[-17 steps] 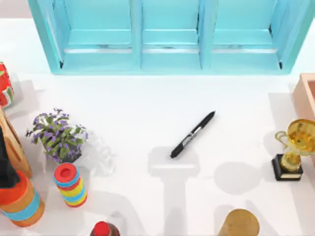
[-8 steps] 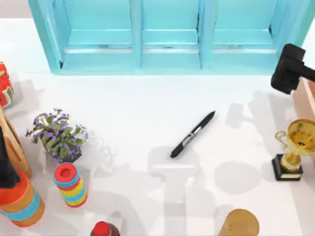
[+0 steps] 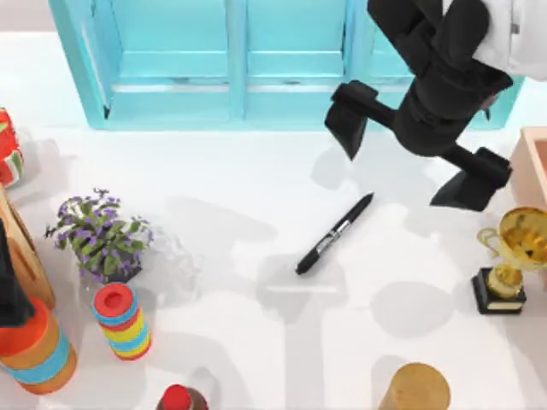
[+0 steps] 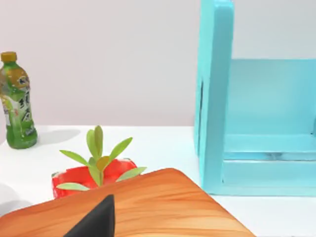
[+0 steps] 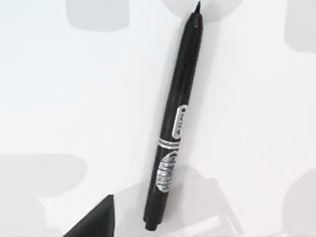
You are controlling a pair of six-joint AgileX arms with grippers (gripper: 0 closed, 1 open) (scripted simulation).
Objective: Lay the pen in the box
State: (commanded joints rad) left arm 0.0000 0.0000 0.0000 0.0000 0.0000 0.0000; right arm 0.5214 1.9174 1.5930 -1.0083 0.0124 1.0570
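Observation:
The pen (image 3: 335, 233) is a slim black marker lying slantwise on the white table at mid-right. In the right wrist view the pen (image 5: 175, 123) lies straight below the camera, its label band at mid-length. My right gripper (image 3: 408, 154) hangs open above the table, just up and to the right of the pen's tip, not touching it. One of its dark fingertips (image 5: 94, 219) shows in the right wrist view. The peach-pink box (image 3: 527, 164) is cut off at the right edge. My left arm (image 3: 10, 286) is parked at the left edge over a wooden object (image 4: 148, 207).
A turquoise cabinet (image 3: 291, 68) spans the back. A gold trophy (image 3: 511, 256) stands in front of the box. A purple-flowered plant (image 3: 102, 235), a striped ring stack (image 3: 122, 320), a red-capped bottle (image 3: 179, 399) and a wooden cylinder (image 3: 416, 389) stand along the left and front.
My right arm has swung in from the right edge to a spot above the table near the pen's tip, fingers spread. The pen has not moved.

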